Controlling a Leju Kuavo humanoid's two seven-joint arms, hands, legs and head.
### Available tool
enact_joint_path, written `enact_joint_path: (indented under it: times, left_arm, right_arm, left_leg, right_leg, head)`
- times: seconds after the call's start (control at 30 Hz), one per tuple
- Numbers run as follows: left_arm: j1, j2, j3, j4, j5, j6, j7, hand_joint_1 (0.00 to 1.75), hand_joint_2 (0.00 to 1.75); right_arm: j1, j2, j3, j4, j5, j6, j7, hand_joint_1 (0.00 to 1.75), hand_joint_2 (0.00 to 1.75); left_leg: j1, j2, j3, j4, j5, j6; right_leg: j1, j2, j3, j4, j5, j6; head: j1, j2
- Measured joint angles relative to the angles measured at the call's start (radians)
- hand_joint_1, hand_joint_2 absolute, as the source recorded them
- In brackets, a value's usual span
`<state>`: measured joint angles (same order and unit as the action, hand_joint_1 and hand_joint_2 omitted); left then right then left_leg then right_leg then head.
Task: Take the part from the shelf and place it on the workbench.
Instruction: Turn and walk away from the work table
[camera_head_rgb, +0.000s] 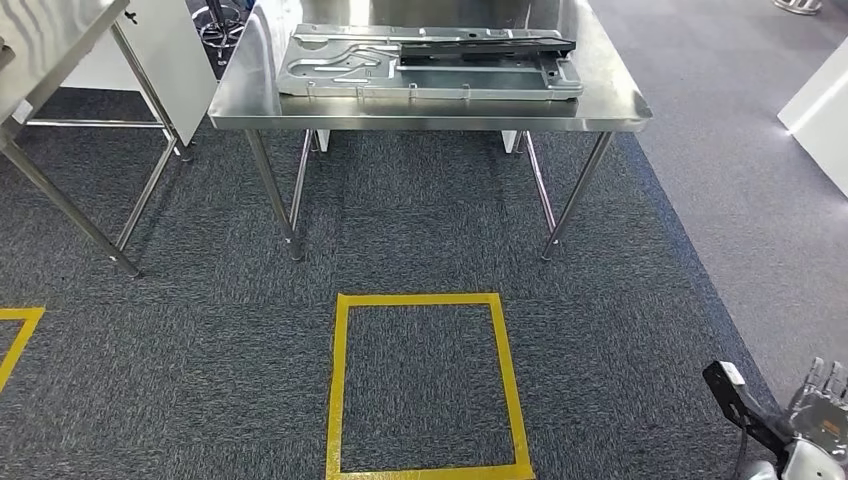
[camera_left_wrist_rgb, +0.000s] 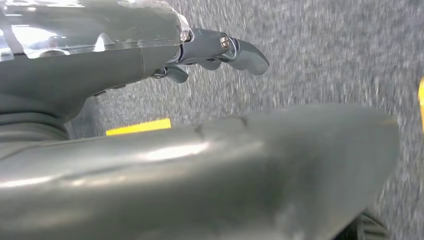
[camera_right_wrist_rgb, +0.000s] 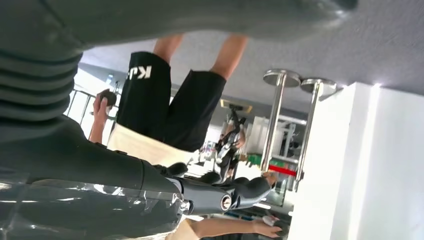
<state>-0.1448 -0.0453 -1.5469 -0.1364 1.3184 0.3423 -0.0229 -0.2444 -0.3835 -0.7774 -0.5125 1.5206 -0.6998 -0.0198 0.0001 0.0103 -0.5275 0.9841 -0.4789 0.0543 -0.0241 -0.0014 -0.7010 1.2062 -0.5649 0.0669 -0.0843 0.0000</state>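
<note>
The right hand (camera_head_rgb: 815, 425) grips a narrow black bracket part (camera_head_rgb: 745, 405); left hand (camera_left_wrist_rgb: 220, 50) hangs empty, fingers open; walk squarely to the stainless steel workbench (camera_head_rgb: 430, 110); set it beside the grey stamped panel (camera_head_rgb: 430, 65).

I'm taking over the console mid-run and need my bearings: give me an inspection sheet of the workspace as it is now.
Surface: steel workbench, shiny, standing on grey carpet.
Job's things: pressed metal part lies flat on the workbench, with a dark piece on top of it.
Clutter: nothing seen.
Hands: left hand over carpet, fingers open, holding nothing; right hand low beside a black bracket, grip unclear.
Cables: thin black cable hanging from the black bracket.
Surroundings: yellow floor square; second steel table; person standing nearby.
</note>
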Motion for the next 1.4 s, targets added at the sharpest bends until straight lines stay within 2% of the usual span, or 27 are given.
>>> enact_joint_path:
  times: [0.03, 0.07, 0.13, 0.2, 0.27, 0.33, 0.37, 0.43, 0.5, 0.53, 0.57, 0.63, 0.67, 0.73, 0.77, 0.83, 0.9, 1.0, 1.03, 1.07, 1.1, 1.13, 1.17, 1.23, 1.27, 1.33, 1.4]
  left_arm:
    - [0.000, -0.001, 0.000, 0.000, 0.003, 0.001, -0.002, 0.00, 0.00]
    - [0.000, -0.001, 0.000, 0.000, 0.004, 0.001, -0.004, 0.00, 0.00]
    - [0.002, -0.002, 0.000, 0.000, 0.005, 0.002, -0.005, 0.00, 0.00]
    - [0.002, -0.003, 0.000, 0.000, 0.005, 0.003, -0.005, 0.00, 0.00]
    - [0.001, -0.003, 0.000, 0.000, 0.005, 0.002, -0.005, 0.00, 0.00]
    - [0.002, -0.002, 0.000, 0.000, 0.004, 0.001, -0.005, 0.00, 0.00]
    - [0.003, -0.002, 0.000, 0.000, 0.006, 0.001, -0.004, 0.00, 0.00]
    - [0.005, 0.000, 0.000, 0.000, 0.011, 0.002, -0.005, 0.00, 0.00]
    - [0.006, 0.001, 0.000, 0.000, 0.015, 0.003, -0.007, 0.00, 0.00]
    - [0.007, 0.002, 0.000, 0.000, 0.016, 0.004, -0.008, 0.00, 0.00]
    - [0.008, 0.003, 0.000, 0.000, 0.018, 0.005, -0.009, 0.00, 0.00]
    - [0.010, 0.005, 0.000, 0.000, 0.020, 0.007, -0.012, 0.00, 0.00]
    - [0.009, 0.007, 0.000, 0.000, 0.021, 0.007, -0.013, 0.00, 0.00]
    - [0.007, 0.010, 0.000, 0.000, 0.021, 0.009, -0.015, 0.00, 0.00]
    - [0.006, 0.011, 0.000, 0.000, 0.021, 0.009, -0.015, 0.00, 0.00]
    - [0.008, 0.012, 0.000, 0.000, 0.021, 0.009, -0.016, 0.00, 0.00]
    - [0.008, 0.012, 0.000, 0.000, 0.023, 0.009, -0.017, 0.00, 0.00]
    - [0.009, 0.012, 0.000, 0.000, 0.029, 0.009, -0.030, 0.00, 0.00]
    - [0.010, 0.012, 0.000, 0.000, 0.032, 0.008, -0.034, 0.00, 0.00]
    - [0.011, 0.012, 0.000, 0.000, 0.034, 0.008, -0.038, 0.00, 0.00]
    - [0.011, 0.012, 0.000, 0.000, 0.035, 0.008, -0.039, 0.00, 0.00]
    - [0.012, 0.011, 0.000, 0.000, 0.034, 0.008, -0.040, 0.00, 0.00]
    - [0.012, 0.011, 0.000, 0.000, 0.033, 0.008, -0.040, 0.00, 0.44]
    - [0.011, 0.011, 0.000, 0.000, 0.027, 0.008, -0.038, 0.00, 1.31]
    - [0.010, 0.011, 0.000, 0.000, 0.022, 0.008, -0.037, 0.00, 1.75]
    - [0.007, 0.011, -0.001, 0.000, 0.014, 0.008, -0.033, 0.00, 1.75]
    - [0.006, 0.011, -0.002, 0.000, 0.009, 0.008, -0.031, 0.00, 1.75]
  right_arm:
    - [-0.003, 0.003, 0.000, 0.000, 0.003, 0.000, 0.006, 0.00, 0.44]
    - [-0.004, 0.006, 0.000, -0.001, -0.001, 0.000, 0.008, 0.00, 0.87]
    - [-0.010, 0.013, -0.007, 0.002, -0.036, 0.000, -0.001, 0.00, 1.75]
    - [-0.019, 0.023, -0.029, 0.012, -0.096, 0.000, -0.027, 0.00, 1.75]
    - [-0.021, 0.039, -0.059, 0.031, -0.140, 0.000, -0.047, 0.00, 1.75]
    - [-0.017, 0.060, -0.091, 0.059, -0.164, 0.000, -0.053, 0.00, 1.75]
    - [-0.015, 0.073, -0.109, 0.075, -0.174, 0.000, -0.055, 0.00, 1.75]
    - [-0.008, 0.102, -0.141, 0.104, -0.185, 0.000, -0.056, 0.00, 1.75]
    - [0.000, 0.127, -0.163, 0.126, -0.190, 0.000, -0.056, 0.00, 1.75]
    - [0.004, 0.136, -0.171, 0.137, -0.193, 0.000, -0.055, 0.00, 1.75]
    - [0.007, 0.145, -0.178, 0.148, -0.196, 0.000, -0.053, 0.00, 1.75]
    - [0.010, 0.157, -0.190, 0.172, -0.209, 0.001, -0.052, 0.00, 1.75]
    - [0.011, 0.165, -0.197, 0.184, -0.221, 0.003, -0.053, 0.00, 1.75]
    - [0.013, 0.181, -0.214, 0.206, -0.249, 0.012, -0.058, 0.00, 1.75]
    - [0.015, 0.190, -0.224, 0.217, -0.266, 0.022, -0.062, 0.00, 1.75]
    - [0.020, 0.209, -0.250, 0.235, -0.307, 0.054, -0.070, 0.00, 1.75]
    - [0.029, 0.232, -0.282, 0.249, -0.355, 0.098, -0.075, 0.00, 1.75]
    - [0.046, 0.274, -0.334, 0.268, -0.425, 0.176, -0.084, 0.00, 0.44]
    - [0.051, 0.291, -0.351, 0.274, -0.451, 0.211, -0.087, 0.00, 0.00]
    - [0.057, 0.308, -0.370, 0.280, -0.476, 0.249, -0.088, 0.00, 0.44]
    - [0.063, 0.325, -0.389, 0.285, -0.499, 0.286, -0.088, 0.00, 0.87]
    - [0.069, 0.345, -0.410, 0.290, -0.515, 0.317, -0.087, 0.00, 1.31]
    - [0.074, 0.361, -0.430, 0.294, -0.527, 0.341, -0.085, 0.00, 1.75]
    - [0.081, 0.395, -0.465, 0.301, -0.550, 0.380, -0.078, 0.00, 1.75]
    - [0.083, 0.409, -0.480, 0.304, -0.562, 0.399, -0.070, 0.00, 1.75]
    - [0.090, 0.439, -0.509, 0.310, -0.583, 0.434, -0.048, 0.00, 1.75]
    - [0.097, 0.466, -0.532, 0.314, -0.594, 0.450, -0.034, 0.00, 1.75]
  left_leg:
    - [0.000, 0.001, -0.013, 0.002, 0.009, 0.000]
    - [-0.001, 0.000, -0.027, 0.005, 0.019, 0.000]
    - [-0.001, 0.000, -0.053, 0.011, 0.034, -0.004]
    - [-0.003, -0.001, -0.069, 0.017, 0.047, -0.014]
    - [-0.004, -0.001, -0.075, 0.019, 0.060, -0.026]
    - [-0.002, -0.001, -0.078, 0.019, 0.070, -0.040]
    - [-0.001, -0.001, -0.083, 0.027, 0.059, -0.046]
    - [0.001, -0.003, -0.109, 0.096, -0.010, -0.055]
    - [0.002, -0.005, -0.147, 0.223, -0.103, -0.059]
    - [0.002, -0.005, -0.157, 0.278, -0.125, -0.061]
    - [0.002, -0.005, -0.153, 0.303, -0.123, -0.062]
    - [0.002, -0.005, -0.090, 0.246, -0.076, -0.058]
    - [0.001, -0.005, -0.039, 0.177, -0.055, -0.052]
    - [-0.002, -0.006, 0.050, 0.043, -0.051, -0.042]
    - [-0.004, -0.007, 0.070, 0.007, -0.057, -0.038]
    - [-0.004, -0.006, 0.069, -0.010, -0.052, -0.028]
    - [-0.001, -0.002, 0.058, -0.016, -0.034, -0.014]
    - [0.001, 0.000, 0.025, -0.019, -0.008, -0.004]
    - [0.001, 0.001, 0.013, -0.018, 0.000, -0.006]
    - [0.001, 0.001, 0.003, -0.017, 0.007, -0.008]
    - [0.002, 0.002, -0.006, -0.016, 0.014, -0.010]
    - [0.002, 0.002, -0.013, -0.015, 0.020, -0.014]
    - [0.003, 0.002, -0.018, -0.013, 0.024, -0.017]
    - [0.001, 0.003, -0.027, -0.006, 0.031, -0.028]
    - [0.000, 0.003, -0.030, -0.003, 0.034, -0.033]
    - [0.000, 0.004, -0.033, 0.000, 0.040, -0.045]
    - [0.003, 0.002, -0.044, 0.022, 0.022, -0.056]
  right_leg:
    - [-0.001, 0.000, -0.006, 0.048, -0.016, 0.002]
    - [-0.001, 0.000, 0.004, 0.066, -0.009, 0.004]
    - [-0.002, 0.000, 0.074, -0.001, 0.041, 0.002]
    - [0.001, 0.000, 0.179, -0.147, 0.058, -0.008]
    - [0.008, 0.000, 0.231, -0.231, 0.047, -0.023]
    - [0.010, -0.001, 0.227, -0.241, 0.055, -0.040]
    - [0.010, -0.002, 0.222, -0.244, 0.064, -0.049]
    - [0.007, -0.005, 0.204, -0.248, 0.083, -0.066]
    - [0.010, -0.007, 0.177, -0.243, 0.101, -0.074]
    - [0.012, -0.006, 0.161, -0.240, 0.110, -0.074]
    - [0.012, -0.006, 0.146, -0.235, 0.118, -0.074]
    - [0.013, -0.004, 0.118, -0.225, 0.132, -0.070]
    - [0.014, -0.004, 0.107, -0.219, 0.138, -0.068]
    - [0.017, -0.003, 0.090, -0.208, 0.148, -0.060]
    - [0.017, -0.004, 0.086, -0.205, 0.154, -0.055]
    - [0.017, -0.003, 0.083, -0.205, 0.167, -0.043]
    - [0.014, -0.001, 0.072, -0.184, 0.141, -0.032]
    - [0.008, 0.001, 0.019, -0.027, 0.009, -0.018]
    - [0.007, 0.001, 0.004, 0.033, -0.016, -0.014]
    - [0.005, 0.001, 0.000, 0.070, -0.017, -0.011]
    - [0.003, 0.000, 0.014, 0.073, 0.000, -0.009]
    - [0.001, 0.000, 0.048, 0.035, 0.028, -0.009]
    - [0.000, -0.001, 0.098, -0.033, 0.053, -0.011]
    - [0.003, -0.003, 0.193, -0.177, 0.067, -0.021]
    - [0.006, -0.003, 0.217, -0.218, 0.061, -0.028]
    - [0.010, -0.002, 0.223, -0.239, 0.055, -0.046]
    - [0.009, -0.004, 0.219, -0.244, 0.063, -0.065]
  head:
    - [0.000, 0.000]
    - [0.000, 0.000]
    - [0.000, 0.000]
    - [0.000, 0.000]
    - [0.000, 0.000]
    - [0.000, 0.000]
    - [0.000, 0.000]
    - [0.000, 0.000]
    - [0.000, 0.000]
    - [0.000, 0.000]
    - [0.000, 0.000]
    - [0.000, 0.000]
    - [0.000, 0.000]
    - [0.000, 0.000]
    - [0.000, 0.000]
    - [0.000, 0.000]
    - [0.000, 0.000]
    - [0.000, 0.000]
    - [0.000, 0.000]
    - [0.000, 0.000]
    - [0.000, 0.000]
    - [0.000, 0.000]
    - [0.000, 0.000]
    - [0.000, 0.000]
    - [0.000, 0.000]
    - [0.000, 0.000]
    - [0.000, 0.000]
